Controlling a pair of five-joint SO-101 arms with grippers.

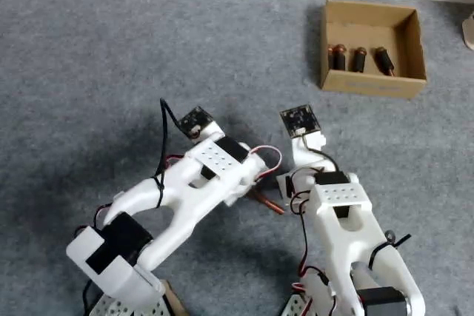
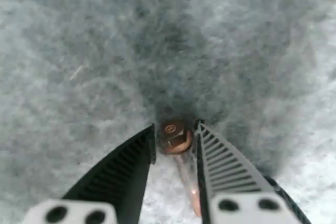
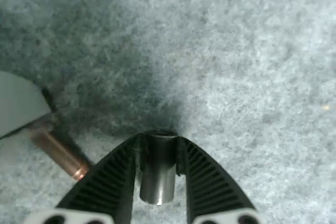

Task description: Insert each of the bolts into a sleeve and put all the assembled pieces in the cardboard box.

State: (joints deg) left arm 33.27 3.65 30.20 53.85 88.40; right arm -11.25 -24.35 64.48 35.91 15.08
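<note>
Overall, the grey felt-like table (image 1: 111, 57) carries everything, and the two white arms rise from its near edge. The left arm (image 1: 178, 197) leans in toward the middle. The right arm (image 1: 341, 227) stands just beside it, so the two wrists are close together about halfway between the near and far edges. Near the far right corner sits the open cardboard box (image 1: 370, 83), well apart from both arms. Four assembled pieces (image 1: 358, 58) lie side by side inside it against its nearer wall, dark bodies with coppery ends. The left gripper (image 2: 175, 128) has its black ribbed jaws part open around the bolt (image 2: 174, 136). They straddle its copper-coloured hex head right at the fingertips, while the shank runs back between the jaws. From above, that shank pokes out from under the left wrist toward the right arm. The right gripper (image 3: 158, 140) is closed to a narrow gap, clamping the sleeve (image 3: 157, 171), a short dull-grey metal tube held lengthwise between the jaws, with one end level with the fingertips and facing the table. Whether either piece touches the table cannot be told.
</note>
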